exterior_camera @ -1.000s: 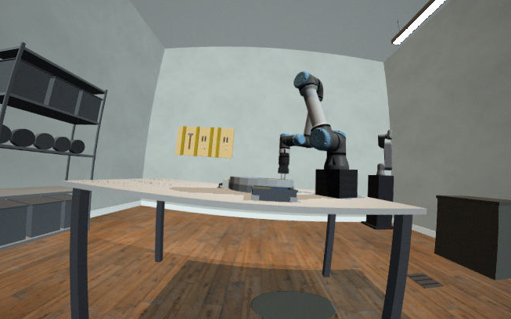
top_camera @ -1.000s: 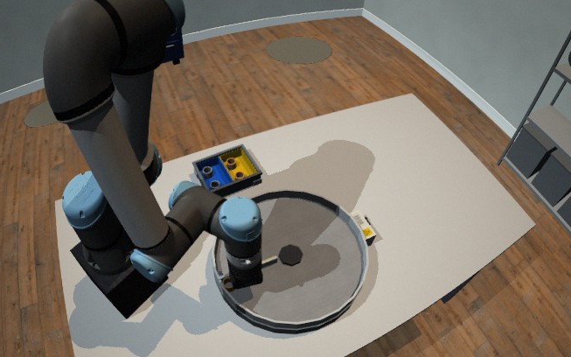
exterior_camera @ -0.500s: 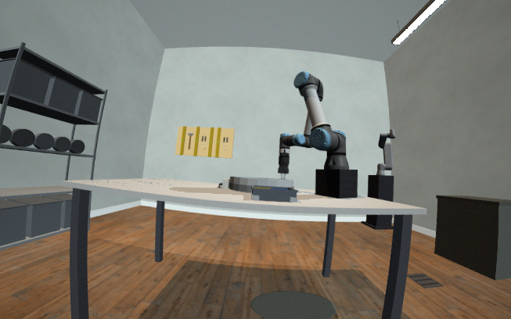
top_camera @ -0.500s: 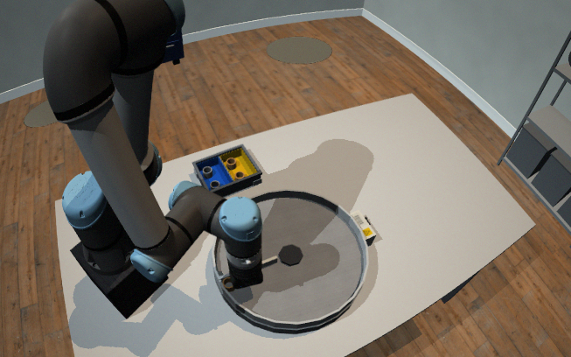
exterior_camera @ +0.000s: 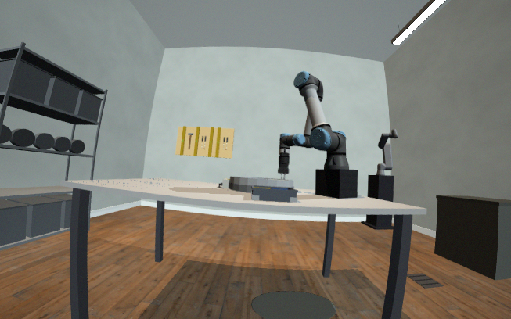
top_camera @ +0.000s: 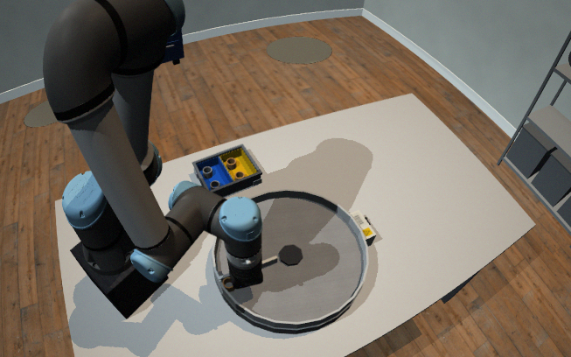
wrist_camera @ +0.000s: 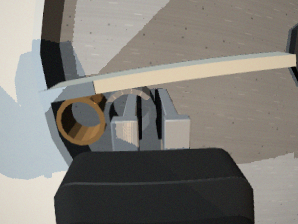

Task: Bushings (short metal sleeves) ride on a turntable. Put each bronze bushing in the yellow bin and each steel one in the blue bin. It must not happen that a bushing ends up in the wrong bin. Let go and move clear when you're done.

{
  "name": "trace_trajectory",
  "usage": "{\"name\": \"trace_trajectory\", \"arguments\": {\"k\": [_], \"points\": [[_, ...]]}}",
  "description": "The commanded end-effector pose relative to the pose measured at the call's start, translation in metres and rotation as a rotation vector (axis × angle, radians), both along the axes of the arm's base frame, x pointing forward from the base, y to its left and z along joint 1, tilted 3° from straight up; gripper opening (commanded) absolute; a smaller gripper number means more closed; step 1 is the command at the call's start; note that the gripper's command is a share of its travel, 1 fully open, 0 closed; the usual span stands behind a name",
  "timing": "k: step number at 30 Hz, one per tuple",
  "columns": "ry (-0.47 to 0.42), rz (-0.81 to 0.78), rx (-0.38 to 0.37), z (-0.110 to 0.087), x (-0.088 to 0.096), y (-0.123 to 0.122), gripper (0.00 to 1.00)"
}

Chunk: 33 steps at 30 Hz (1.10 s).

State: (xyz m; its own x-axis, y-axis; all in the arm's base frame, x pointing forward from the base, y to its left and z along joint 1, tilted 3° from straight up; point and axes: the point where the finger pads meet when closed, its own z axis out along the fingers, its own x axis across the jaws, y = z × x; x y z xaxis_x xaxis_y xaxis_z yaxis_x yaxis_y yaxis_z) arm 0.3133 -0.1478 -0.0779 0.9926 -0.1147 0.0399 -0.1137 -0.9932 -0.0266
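My gripper point(top_camera: 240, 283) point(exterior_camera: 282, 173) point(wrist_camera: 148, 104) is low over the left edge of the round grey turntable point(top_camera: 314, 288) point(exterior_camera: 249, 183). In the wrist view its fingers are closed on the wall of a grey steel bushing point(wrist_camera: 131, 92), one finger inside the bore and one outside. A bronze bushing point(top_camera: 228, 281) point(wrist_camera: 80, 120) stands free just to the left of the fingers, against the turntable's rim. The blue bin point(top_camera: 216, 175) holds two steel bushings, and the yellow bin point(top_camera: 243, 164) holds two bronze ones.
A beige bar point(top_camera: 269, 261) point(wrist_camera: 200, 70) reaches from the black hub point(top_camera: 289, 255) across the disc just beyond the fingers. A small box with a yellow label point(top_camera: 364, 226) sits at the turntable's right rim. The arm's base point(top_camera: 100, 262) stands left of it.
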Motion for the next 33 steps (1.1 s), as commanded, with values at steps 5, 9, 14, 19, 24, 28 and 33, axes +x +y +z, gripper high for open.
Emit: {"name": "trace_trajectory", "arguments": {"k": [5, 9, 14, 19, 24, 28, 33], "points": [[0.000, 0.000, -0.001, 0.0002, 0.0001, -0.0003, 0.00], [0.000, 0.000, -0.001, 0.0002, 0.0001, -0.0003, 0.00], [-0.001, 0.000, -0.001, 0.0002, 0.0002, -0.0003, 0.00], [-0.001, 0.000, -0.001, 0.0002, 0.0002, -0.0003, 0.00], [-0.001, 0.000, -0.001, 0.0002, 0.0002, -0.0003, 0.00], [-0.001, 0.000, -0.001, 0.0002, 0.0002, -0.0003, 0.00], [0.000, 0.000, -0.001, 0.0032, 0.0001, -0.0004, 0.00]]}}
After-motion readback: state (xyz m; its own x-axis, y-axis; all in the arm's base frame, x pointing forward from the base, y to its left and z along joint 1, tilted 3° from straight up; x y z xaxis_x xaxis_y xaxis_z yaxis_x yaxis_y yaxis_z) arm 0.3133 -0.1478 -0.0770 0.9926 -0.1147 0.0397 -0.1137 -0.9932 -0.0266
